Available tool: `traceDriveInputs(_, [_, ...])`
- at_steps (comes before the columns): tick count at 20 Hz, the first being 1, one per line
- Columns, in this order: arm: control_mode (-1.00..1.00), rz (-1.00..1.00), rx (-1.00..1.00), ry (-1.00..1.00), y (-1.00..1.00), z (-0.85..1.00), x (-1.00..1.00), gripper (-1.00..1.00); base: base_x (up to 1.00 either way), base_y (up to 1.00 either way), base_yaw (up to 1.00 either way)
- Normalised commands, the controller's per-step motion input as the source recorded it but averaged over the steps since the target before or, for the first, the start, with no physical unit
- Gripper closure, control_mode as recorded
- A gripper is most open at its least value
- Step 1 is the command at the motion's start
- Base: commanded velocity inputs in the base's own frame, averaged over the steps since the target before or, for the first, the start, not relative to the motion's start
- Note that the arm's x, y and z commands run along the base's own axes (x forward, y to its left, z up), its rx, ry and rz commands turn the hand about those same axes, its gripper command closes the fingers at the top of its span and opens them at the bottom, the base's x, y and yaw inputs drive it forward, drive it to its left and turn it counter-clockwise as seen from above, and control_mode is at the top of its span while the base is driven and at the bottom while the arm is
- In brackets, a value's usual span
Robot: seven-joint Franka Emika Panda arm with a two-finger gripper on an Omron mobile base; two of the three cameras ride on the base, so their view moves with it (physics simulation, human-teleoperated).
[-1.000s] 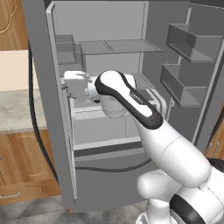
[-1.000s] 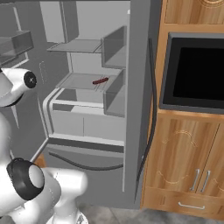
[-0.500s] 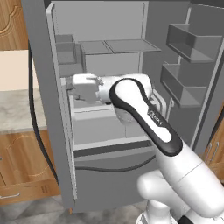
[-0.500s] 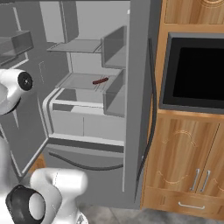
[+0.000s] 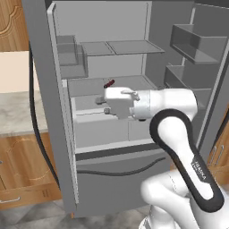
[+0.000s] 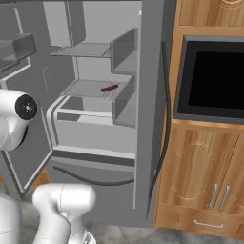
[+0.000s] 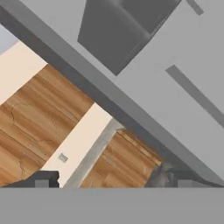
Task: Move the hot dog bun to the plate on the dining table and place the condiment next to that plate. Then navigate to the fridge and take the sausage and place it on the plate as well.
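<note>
A slim, smooth, dark red-brown sausage is lying alone on a pale grey glass shelf in the middle of the tall grey refrigerator, whose doors are standing open; in the left base view only its reddish tip is peeking above the white wrist of the robot arm. In the right base view the sausage's long axis is running roughly left to right across the shelf, tilted a little so that its right end sits slightly higher in the picture, near the shelf's front right corner and just beside a grey door bin. The arm's pincer is reaching sideways in front of the drawers below that shelf, pointing toward the left wall of the compartment, so the sausage is lying above and behind it, deeper in the fridge, well apart from the fingertips. The hand view is looking past two dark fingertips spread wide apart with nothing between them, at a slanted grey fridge edge and wooden cabinetry beyond, not at the sausage. Judging by this, the hand will need to rise to shelf level and turn inward, with the fingers set across the sausage's short width, before any grasp is possible. A marbled stone counter with wooden drawers is sitting left of the fridge, and a dark wall oven in wooden casing is standing to its right.
</note>
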Motion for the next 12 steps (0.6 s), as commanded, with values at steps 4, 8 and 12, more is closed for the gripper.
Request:
traceDriveInputs(4, [-1.00,-0.17,-0.22,0.12,-0.73,0.09,-0.60,-1.00,0.00,0.00,0.00])
traceDriveInputs(8, [-1.00,-0.16,-0.33,0.23,-0.72,0.17,-0.38,-1.00,0.00,0.00,0.00])
traceDriveInputs(12, [-1.00,-0.13,-0.35,0.23,-0.74,0.15,-0.34,-1.00,0.00,0.00,0.00])
